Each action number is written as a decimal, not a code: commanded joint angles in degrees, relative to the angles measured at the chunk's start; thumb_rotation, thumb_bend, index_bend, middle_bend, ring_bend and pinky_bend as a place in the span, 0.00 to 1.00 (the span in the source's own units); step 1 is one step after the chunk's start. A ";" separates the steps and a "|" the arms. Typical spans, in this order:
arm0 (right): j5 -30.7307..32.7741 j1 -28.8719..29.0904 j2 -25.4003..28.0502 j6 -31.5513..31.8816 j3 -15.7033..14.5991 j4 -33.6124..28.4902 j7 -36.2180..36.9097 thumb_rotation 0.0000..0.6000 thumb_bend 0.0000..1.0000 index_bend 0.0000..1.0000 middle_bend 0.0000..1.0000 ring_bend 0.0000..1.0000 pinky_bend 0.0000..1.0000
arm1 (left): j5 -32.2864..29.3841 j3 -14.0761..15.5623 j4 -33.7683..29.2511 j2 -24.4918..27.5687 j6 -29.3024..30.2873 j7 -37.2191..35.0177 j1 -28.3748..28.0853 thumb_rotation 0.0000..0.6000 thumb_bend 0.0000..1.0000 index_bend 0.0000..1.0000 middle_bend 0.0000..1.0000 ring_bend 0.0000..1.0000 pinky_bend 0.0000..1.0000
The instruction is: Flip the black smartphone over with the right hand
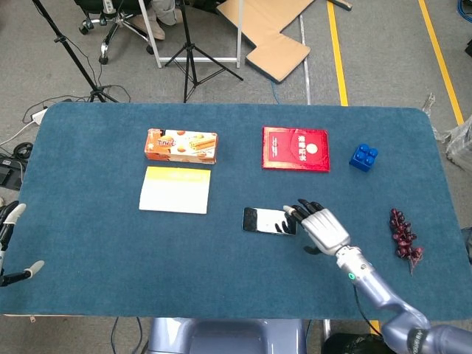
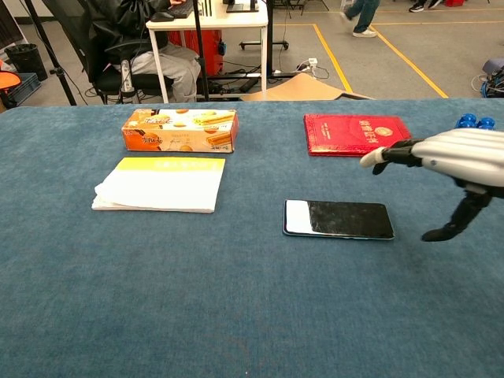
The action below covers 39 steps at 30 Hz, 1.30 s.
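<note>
The black smartphone [image 1: 269, 220] [image 2: 339, 219] lies flat on the blue table, screen up with a white glare patch at its left end. My right hand [image 1: 318, 226] [image 2: 449, 161] hovers open just beyond the phone's right end, fingers stretched toward it and thumb hanging down; it holds nothing and in the chest view sits above the table, apart from the phone. My left hand [image 1: 11, 243] shows only as fingertips at the far left table edge, apparently spread and holding nothing.
A red booklet [image 1: 296, 148] lies behind the phone, a blue toy brick [image 1: 363, 157] to its right. A biscuit box [image 1: 181, 145] and a yellow-white notepad [image 1: 175, 189] sit at the left. A bunch of dark grapes [image 1: 403, 237] lies near the right edge.
</note>
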 commanded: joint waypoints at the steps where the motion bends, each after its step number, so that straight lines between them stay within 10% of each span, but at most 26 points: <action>1: 3.21 2.94 -4.23 -2.24 1.18 2.38 -5.01 1.00 0.07 0.15 0.19 0.10 0.23 | -0.91 -0.41 0.23 -0.19 -0.56 0.24 -0.27 1.00 0.00 0.00 0.00 0.00 0.00; 39: 4.29 9.59 -21.50 0.80 -1.66 21.65 -12.26 1.00 0.15 0.20 0.23 0.14 0.26 | -4.47 -1.36 0.85 -1.01 -4.00 1.39 -1.93 1.00 0.00 0.00 0.00 0.00 0.00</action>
